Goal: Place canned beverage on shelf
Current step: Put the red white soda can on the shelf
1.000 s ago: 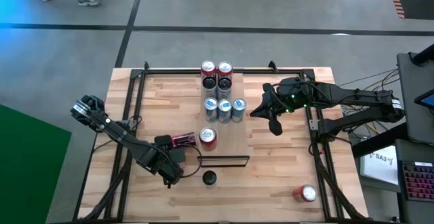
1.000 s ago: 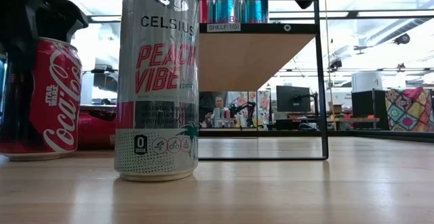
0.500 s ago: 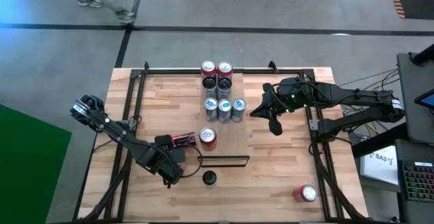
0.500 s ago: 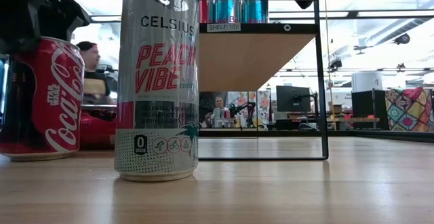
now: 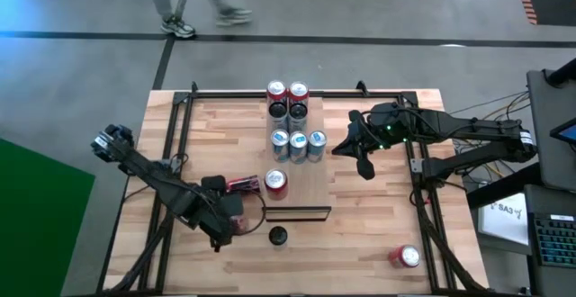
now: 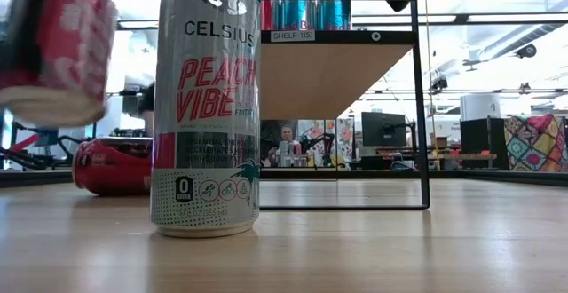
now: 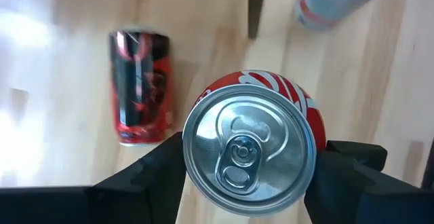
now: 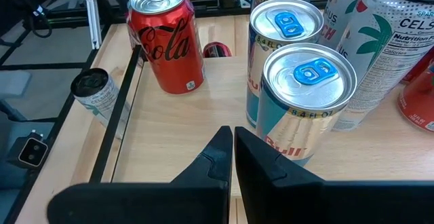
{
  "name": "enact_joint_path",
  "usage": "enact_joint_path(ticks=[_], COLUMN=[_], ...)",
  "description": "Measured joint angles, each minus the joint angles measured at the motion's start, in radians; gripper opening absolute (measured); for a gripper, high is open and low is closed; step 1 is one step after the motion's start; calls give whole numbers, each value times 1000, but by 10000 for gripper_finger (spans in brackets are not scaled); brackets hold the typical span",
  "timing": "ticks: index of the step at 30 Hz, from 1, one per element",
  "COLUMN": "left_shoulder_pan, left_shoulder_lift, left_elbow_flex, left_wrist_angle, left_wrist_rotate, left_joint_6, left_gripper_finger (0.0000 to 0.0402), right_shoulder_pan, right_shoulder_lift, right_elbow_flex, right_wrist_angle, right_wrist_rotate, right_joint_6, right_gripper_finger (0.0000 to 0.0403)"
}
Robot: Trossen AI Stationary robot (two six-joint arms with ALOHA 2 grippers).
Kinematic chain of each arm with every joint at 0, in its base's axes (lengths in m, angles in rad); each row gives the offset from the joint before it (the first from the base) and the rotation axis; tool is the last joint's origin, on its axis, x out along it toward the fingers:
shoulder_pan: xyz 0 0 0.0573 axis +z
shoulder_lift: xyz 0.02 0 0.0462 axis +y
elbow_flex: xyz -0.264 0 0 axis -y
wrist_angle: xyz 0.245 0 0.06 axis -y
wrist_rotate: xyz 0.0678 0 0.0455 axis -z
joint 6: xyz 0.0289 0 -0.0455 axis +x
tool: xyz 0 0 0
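My left gripper [image 5: 229, 220] is shut on a red Coca-Cola can [image 7: 249, 149] near the table's near left part. The can hangs high at the left of the low view [image 6: 58, 44]. A second red can [image 5: 243, 184] lies on its side on the table beside it. The shelf [image 5: 313, 175], a raised light wood board on a black frame [image 6: 337, 71], carries a red can [image 5: 276, 183] and several more cans [image 5: 297, 144]. My right gripper [image 5: 340, 148] is shut and empty, hovering at the shelf's right side. My left gripper pinches the Coca-Cola can's side wall just below its top rim [image 7: 193, 176] between its two fingers [image 7: 159, 173], one on each side. The fingers come from above, pointing down. The can is lifted clear of the table, about upright, top up.
A tall Celsius can [image 6: 204, 106] stands on the table in front of the shelf's near end [image 5: 277, 236]. Another red can [image 5: 408, 257] stands at the near right corner. Black frame rails [image 5: 180, 126] run along the table's sides. A person walks on the floor beyond the far edge [image 5: 193, 9].
My left gripper has gone up with the Coca-Cola can, which stood on the table a second ago and now hangs clear of it. The gripper has also shifted a little toward the table's left edge. The lying can has stayed in place.
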Motion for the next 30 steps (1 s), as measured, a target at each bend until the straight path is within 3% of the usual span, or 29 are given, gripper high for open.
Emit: enact_joint_path(ticks=[6,12,19,27,30], left_shoulder_pan=[2,2,2,-3,-36], left_shoulder_lift=[26,94,155,159,144], left_elbow_flex=[14,-67,-80,-85,-87], left_wrist_angle=[-11,-9,8,15,15], left_wrist_rotate=[-61,-29,-10,-42,-138], left_joint_6=[10,-6,-8,-49,-63], left_gripper_finger=[223,223,226,286,305], right_shoulder_pan=[0,2,2,2,2], right_shoulder_lift=[0,0,0,1,1], right_elbow_flex=[0,0,0,0,0], right_wrist_angle=[-1,-2,-1,0,0], right_wrist_rotate=[0,0,0,0,0], right_joint_6=[1,3,11,11,11], right_gripper_finger=[9,9,9,9,9])
